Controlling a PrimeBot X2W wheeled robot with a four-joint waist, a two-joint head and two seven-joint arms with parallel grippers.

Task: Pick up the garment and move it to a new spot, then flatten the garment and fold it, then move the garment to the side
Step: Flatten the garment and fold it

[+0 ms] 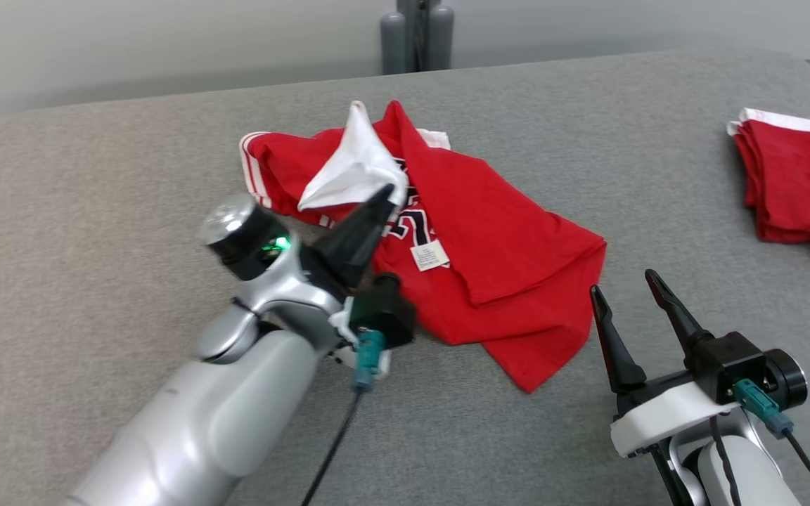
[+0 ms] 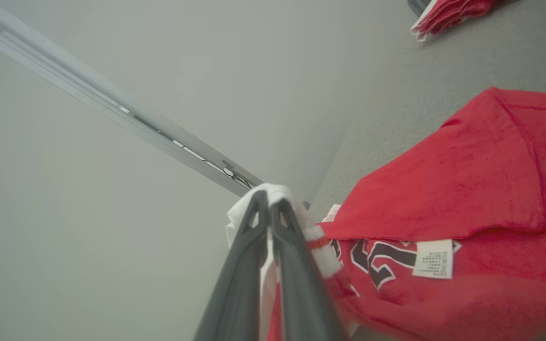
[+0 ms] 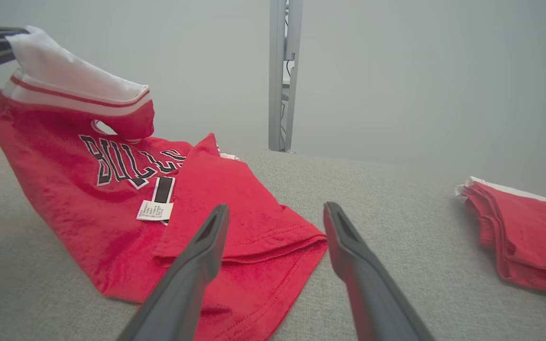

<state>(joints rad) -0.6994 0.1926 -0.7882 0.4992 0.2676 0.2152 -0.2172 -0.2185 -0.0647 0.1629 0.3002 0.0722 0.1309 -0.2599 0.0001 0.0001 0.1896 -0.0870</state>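
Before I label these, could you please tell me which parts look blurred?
Head view: soft, even light, the garment sharp. Left wrist view: the left gripper, shut on the garment, looks soft near the lens. Right wrist view: the right gripper, open, blurs toward the bottom edge; the lettering is crisp.

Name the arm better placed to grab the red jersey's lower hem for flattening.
Right. The right gripper is open and sits just beside the lower hem corner of the crumpled red jersey with white trim. The left gripper is shut on the jersey's white-trimmed edge, holding it up.
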